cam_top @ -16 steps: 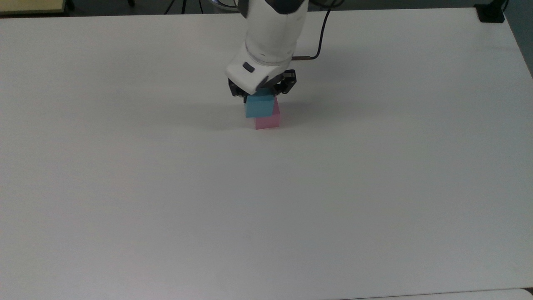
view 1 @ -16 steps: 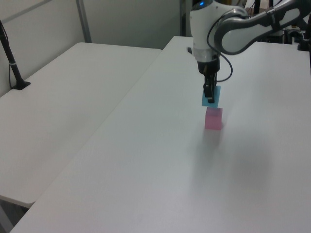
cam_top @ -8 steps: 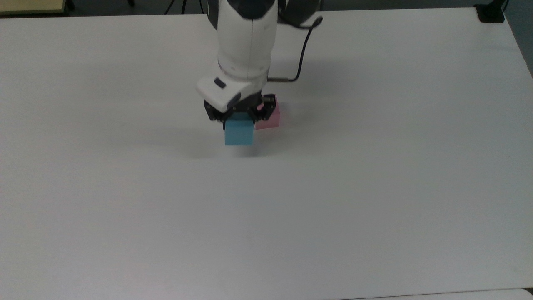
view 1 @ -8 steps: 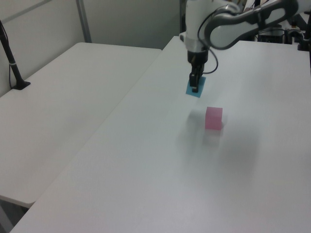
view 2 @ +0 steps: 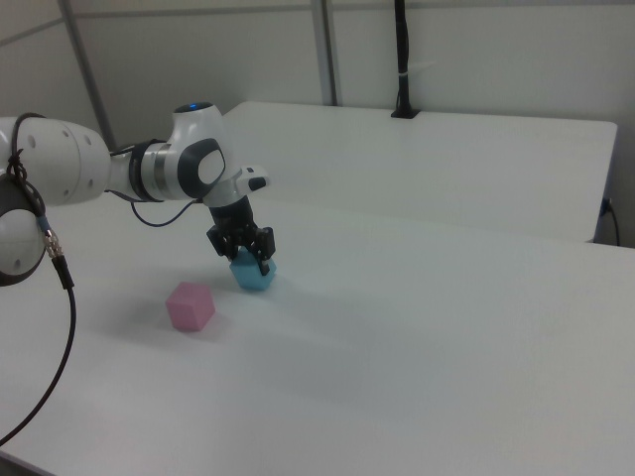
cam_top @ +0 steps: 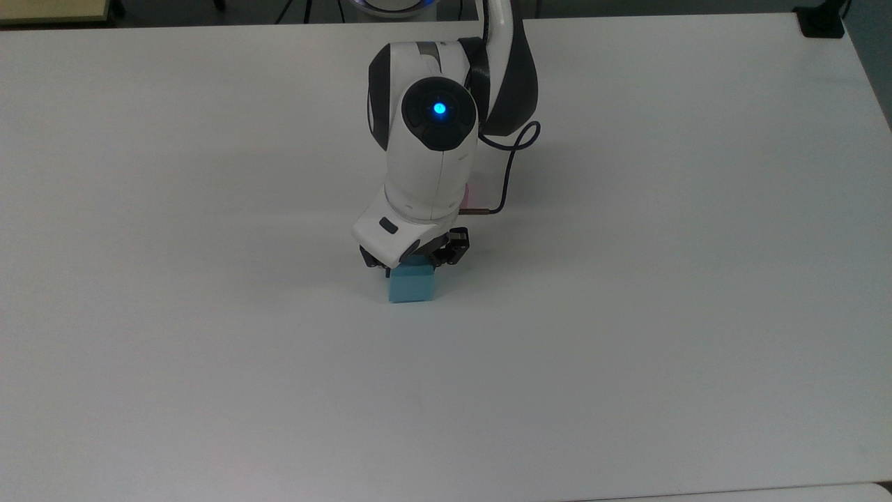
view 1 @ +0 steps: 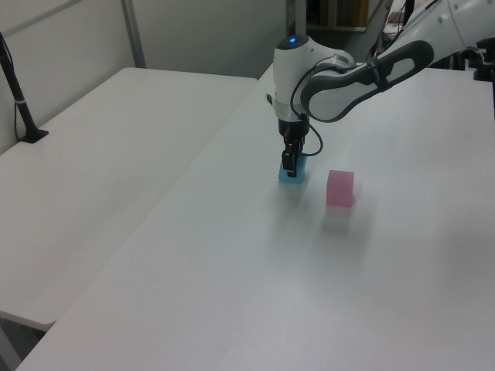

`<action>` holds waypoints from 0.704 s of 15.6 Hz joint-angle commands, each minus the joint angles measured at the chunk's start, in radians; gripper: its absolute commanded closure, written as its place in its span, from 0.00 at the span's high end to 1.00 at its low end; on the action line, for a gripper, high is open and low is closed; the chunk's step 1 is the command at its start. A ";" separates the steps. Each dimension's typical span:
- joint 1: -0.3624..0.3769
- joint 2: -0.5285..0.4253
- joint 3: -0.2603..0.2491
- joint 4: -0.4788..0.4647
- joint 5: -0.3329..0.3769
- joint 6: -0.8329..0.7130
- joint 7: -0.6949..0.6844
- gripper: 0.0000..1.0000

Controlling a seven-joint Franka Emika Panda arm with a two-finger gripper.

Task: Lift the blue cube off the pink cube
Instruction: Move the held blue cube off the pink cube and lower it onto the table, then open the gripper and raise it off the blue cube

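Observation:
The blue cube sits on the white table, near its middle in the top view. My gripper comes straight down on it, fingers shut on the cube's upper sides. The left view shows the blue cube under the gripper, with the pink cube alone on the table a short way to the left view's right. In the right view the pink cube lies left of the blue cube and gripper. From the top, the arm hides most of the pink cube.
A second white table adjoins this one on the left view's left, with a black clamped post on it. A black clamp sits at the top view's far right corner. The arm's cable loops behind the wrist.
The gripper carried the blue cube off the pink cube, toward the top view's near side and a little left, then lowered it onto the table. The pink cube has stayed put.

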 commanded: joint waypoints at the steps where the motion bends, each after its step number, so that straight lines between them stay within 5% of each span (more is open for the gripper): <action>1: 0.014 0.007 -0.009 0.011 0.020 -0.001 -0.006 1.00; 4: 0.020 -0.005 -0.009 0.008 0.023 -0.005 -0.006 1.00; 11: -0.001 -0.255 -0.009 -0.055 0.020 -0.169 0.083 1.00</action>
